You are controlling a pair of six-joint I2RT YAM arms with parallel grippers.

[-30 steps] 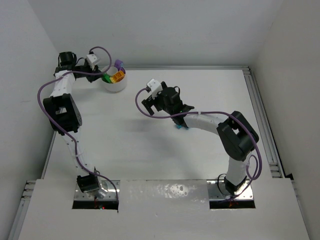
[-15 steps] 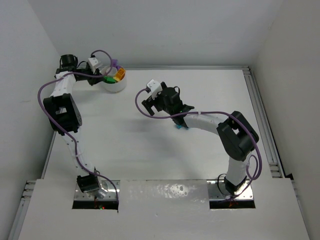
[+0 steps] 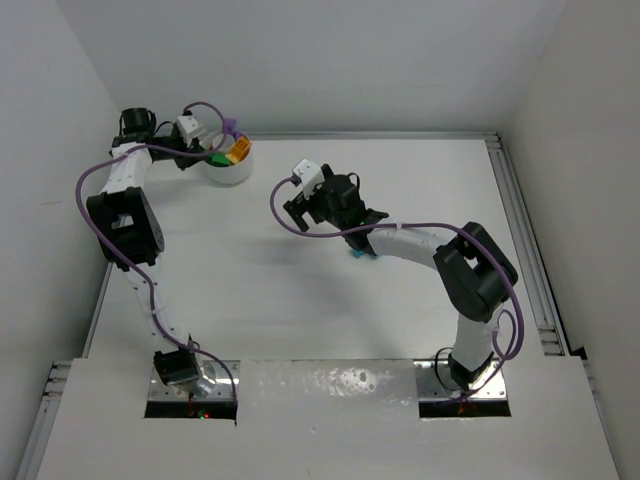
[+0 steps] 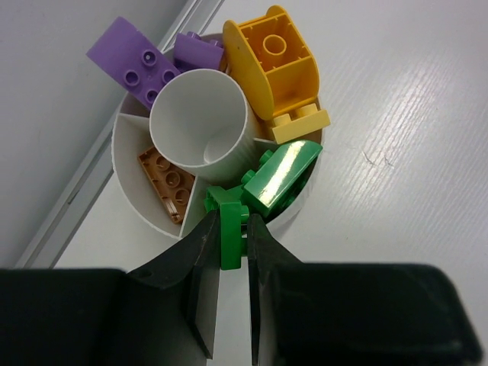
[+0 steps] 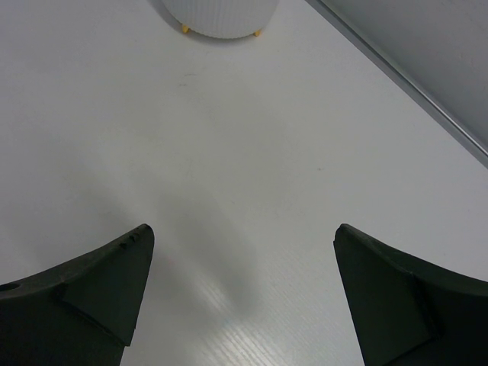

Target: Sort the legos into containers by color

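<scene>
My left arm [image 3: 122, 215] and right arm [image 3: 478, 268] are white tubes with bulky black joint housings, each carrying a looping purple cable [image 3: 420, 226]. Small white boxes [image 3: 307, 172] cap the wrists. Left pincer [image 4: 231, 236] and right pincer [image 5: 242, 236] have matte black wedge fingers.

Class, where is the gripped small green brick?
Left wrist view: the small green plastic brick is clamped in the left gripper at the near rim of the white divided bowl, beside a larger green brick.
</scene>
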